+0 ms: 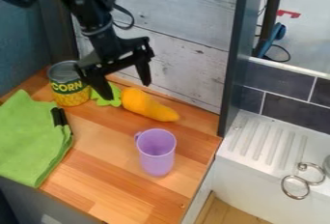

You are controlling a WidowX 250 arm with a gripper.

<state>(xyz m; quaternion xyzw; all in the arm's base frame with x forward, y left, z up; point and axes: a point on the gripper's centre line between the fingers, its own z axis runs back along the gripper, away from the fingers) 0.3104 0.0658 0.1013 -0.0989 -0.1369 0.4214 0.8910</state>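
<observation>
- Wood-plank countertop (pixel 97 170): spreads below the claw (pixel 127 91) and toward the camera.
- Toy carrot (pixel 148 104): lies under the claw, its green leafy top below one fingertip, its orange tip pointing away to the camera's right.
- Corn can (pixel 68 84): upright, just to the claw's left as the camera sees it.
- Purple mug (pixel 157 154): upright, nearer the camera than the claw.
- Green cloth (pixel 29 138): lies flat, left of the claw and nearer the camera.

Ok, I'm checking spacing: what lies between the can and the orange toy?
In the camera view, a green leafy piece lies between the can and the orange toy.
</observation>
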